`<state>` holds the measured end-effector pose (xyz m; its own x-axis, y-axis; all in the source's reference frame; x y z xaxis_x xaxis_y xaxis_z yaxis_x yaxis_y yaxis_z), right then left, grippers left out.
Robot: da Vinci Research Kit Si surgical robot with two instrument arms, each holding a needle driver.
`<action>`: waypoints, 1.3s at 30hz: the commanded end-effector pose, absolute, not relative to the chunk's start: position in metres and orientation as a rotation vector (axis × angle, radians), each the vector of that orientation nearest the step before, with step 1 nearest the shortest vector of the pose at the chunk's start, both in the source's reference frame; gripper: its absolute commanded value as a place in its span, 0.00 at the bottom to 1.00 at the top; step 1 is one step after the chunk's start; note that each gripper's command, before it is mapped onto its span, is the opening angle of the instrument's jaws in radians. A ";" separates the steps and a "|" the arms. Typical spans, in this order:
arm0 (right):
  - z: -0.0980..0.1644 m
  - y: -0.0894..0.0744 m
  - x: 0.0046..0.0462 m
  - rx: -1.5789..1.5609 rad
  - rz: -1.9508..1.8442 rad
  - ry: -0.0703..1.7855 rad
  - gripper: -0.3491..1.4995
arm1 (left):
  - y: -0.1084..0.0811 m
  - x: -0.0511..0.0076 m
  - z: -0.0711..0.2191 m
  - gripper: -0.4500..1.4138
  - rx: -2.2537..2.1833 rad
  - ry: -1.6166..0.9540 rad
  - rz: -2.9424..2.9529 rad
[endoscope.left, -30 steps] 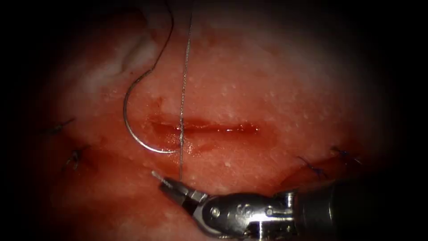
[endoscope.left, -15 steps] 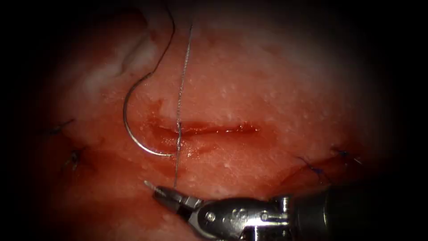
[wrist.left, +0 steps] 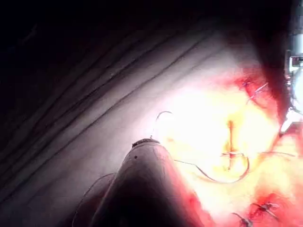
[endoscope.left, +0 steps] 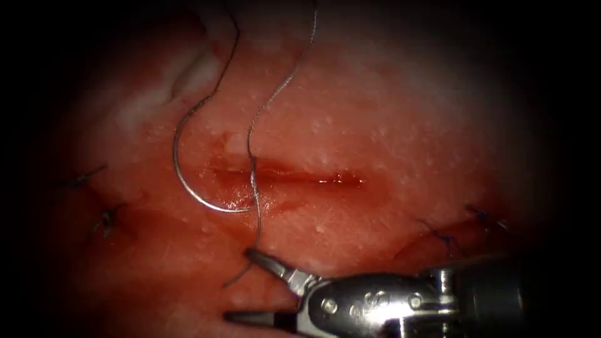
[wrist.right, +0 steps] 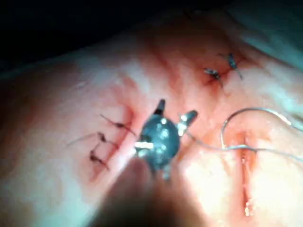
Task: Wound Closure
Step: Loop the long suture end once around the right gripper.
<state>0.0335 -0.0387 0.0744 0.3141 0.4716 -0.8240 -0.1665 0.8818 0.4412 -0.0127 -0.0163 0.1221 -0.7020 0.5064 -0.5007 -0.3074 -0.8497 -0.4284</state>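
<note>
**Right gripper open beside the slack thread**

While the needle [endoscope.left: 188, 181] lies free on the tissue [endoscope.left: 388, 125], left of the thread's crossing, its curve opens to the right and its tip rests at the cut [endoscope.left: 288, 178]. The right gripper [endoscope.left: 241, 285] stands wide open below the cut and holds nothing; its upper jaw touches the thread [endoscope.left: 253, 188], which runs up across the cut. Whether the thread lies between the jaws is hard to see. Of the left gripper I cannot tell the state.

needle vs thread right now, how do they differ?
The needle is a smooth rigid arc lying loose on the tissue left of the cut; the thread is slack and wavy, crossing the cut. The needle's tip ends beside the thread. Neither is held: the right tool is open.
</note>
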 end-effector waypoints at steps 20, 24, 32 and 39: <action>0.082 -0.027 0.0347 0.225 0.506 1.208 0.00 | -0.031 -0.0125 0.115 0.00 -0.914 -0.476 2.552; 0.085 -0.025 0.0358 0.189 0.526 1.218 0.00 | -0.033 -0.0123 0.115 0.00 -0.917 -0.470 2.562; 0.086 -0.021 0.0375 0.173 0.545 1.337 0.00 | -0.035 -0.0142 0.117 0.00 -0.938 -0.488 2.568; 0.085 -0.019 0.0380 0.365 0.485 1.529 0.00 | -0.036 -0.0161 0.120 0.00 -0.945 -0.500 2.579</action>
<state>0.0374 -0.0184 0.0844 -0.0324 0.5162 -0.8559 -0.0509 0.8543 0.5172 -0.0157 -0.0356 0.1200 -0.7187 0.4318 -0.5451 -0.1991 -0.8788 -0.4336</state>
